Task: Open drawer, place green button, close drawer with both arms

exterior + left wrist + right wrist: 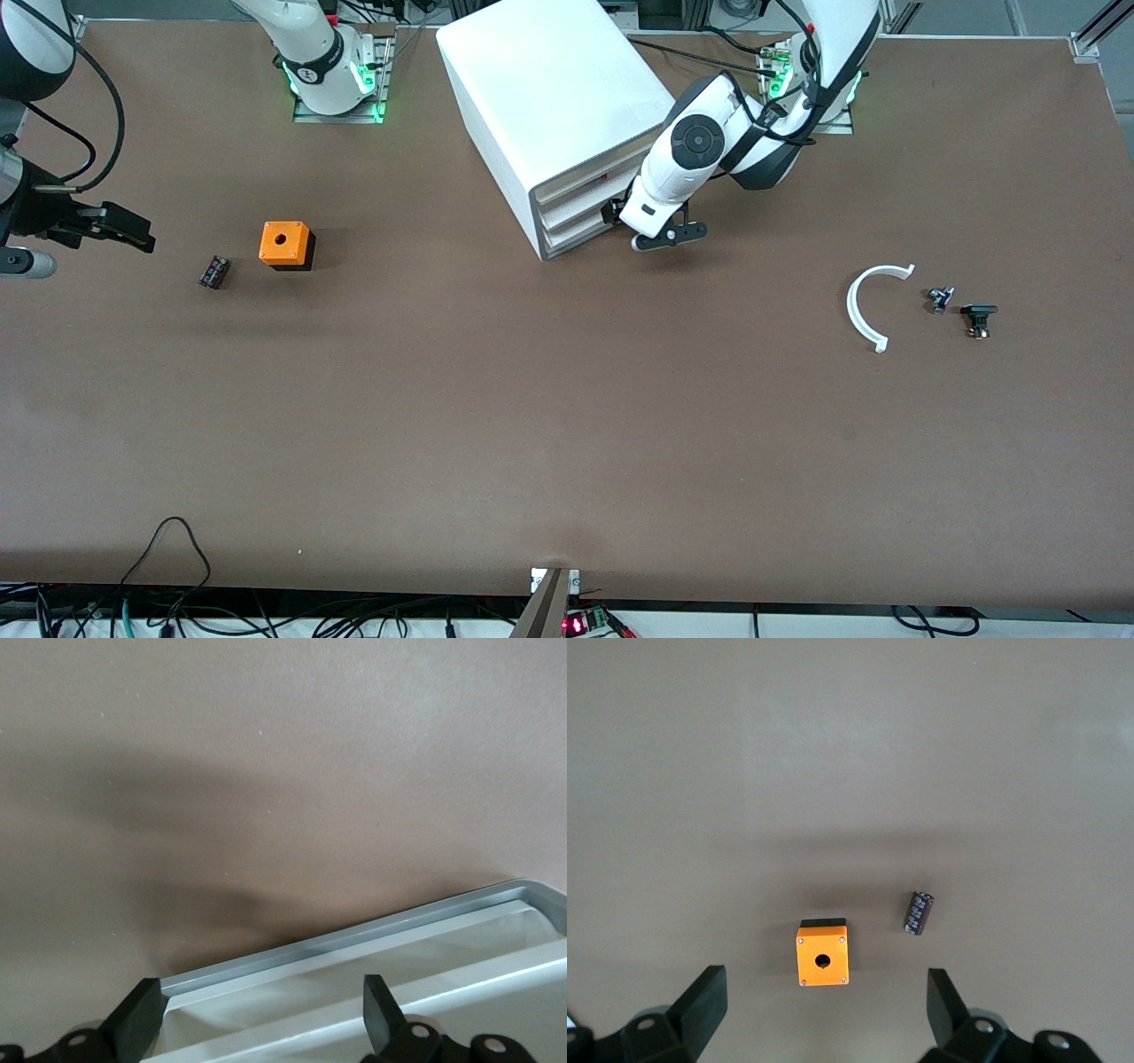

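The step in hand looks like the first one, opening the drawer. The left gripper point(663, 237) sits against the drawer face of the white cabinet point(549, 97), at about 5 o'clock from the cabinet's middle in the front view. It is level with the bottom drawer point(580, 237). In the left wrist view its fingers point(142, 1019) are spread wide, with the drawer's pale rim point(354, 943) running between and just ahead of them, and they grip nothing. The drawer appears shut or barely cracked, and I cannot tell which.

The next move, as I judge it, is to catch that rim or a handle and pull straight out along the drawer's line, so the light cabinet does not skid.

The right gripper point(111, 226) waits over the table at roughly 9 o'clock from the orange cube point(285, 245). Its pincer is also splayed and empty in its own wrist view.

The button point(939, 298) seems to be the tiny part at about 4 o'clock from the cabinet, toward the left arm's end. No green cap can be made out.

Count:
- two arms and two grippers
- one cabinet with three drawers
- one orange cube
- one button
- one white curved strip point(864, 306), at 9 o'clock from the button
- two small black parts, one point(979, 317) beside the button and one point(214, 270) beside the cube
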